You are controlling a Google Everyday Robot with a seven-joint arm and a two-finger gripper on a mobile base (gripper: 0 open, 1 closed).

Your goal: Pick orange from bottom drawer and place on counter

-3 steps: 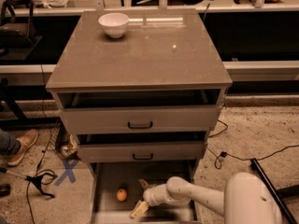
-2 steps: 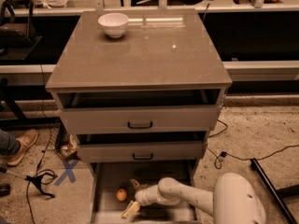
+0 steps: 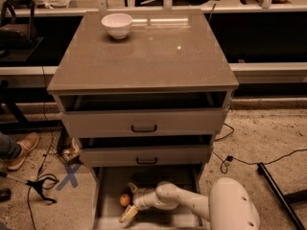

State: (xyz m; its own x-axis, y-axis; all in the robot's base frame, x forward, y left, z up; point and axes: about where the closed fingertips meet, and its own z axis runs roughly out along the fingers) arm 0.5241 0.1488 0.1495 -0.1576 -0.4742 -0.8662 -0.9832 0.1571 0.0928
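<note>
The orange (image 3: 124, 199) lay on the floor of the bottom drawer (image 3: 109, 183), toward its left side and partway back from the front edge. The drawer stood pulled out, so the orange could be reached from above and from the right.

The gripper (image 3: 128, 203) sat low in that drawer, right at the orange. Its two pale fingers (image 3: 127, 215) were spread, one just behind the orange and one just in front of it, so the fruit sat at the mouth of the opening or slightly within it. Whether either finger touched the orange could not be told. The arm (image 3: 184, 202) ran off to the right of the orange toward the robot's rounded white body (image 3: 233, 210).

Above the orange hung the middle drawer (image 3: 144, 156) and the top drawer (image 3: 144, 123), each with a dark handle and each slightly ajar. Higher up lay the counter (image 3: 144, 56), with a white bowl (image 3: 117, 25) near its far left corner and the rest of it bare.

By the look of it, the step in hand was the grasp: the reach was made, the pinch was not. The next move called for pressing the fingers together on the fruit without nudging it, since a round, smooth thing would roll away easily. Then the lift would need to draw outward first, clear of the middle drawer's front, before rising to the counter.
</note>
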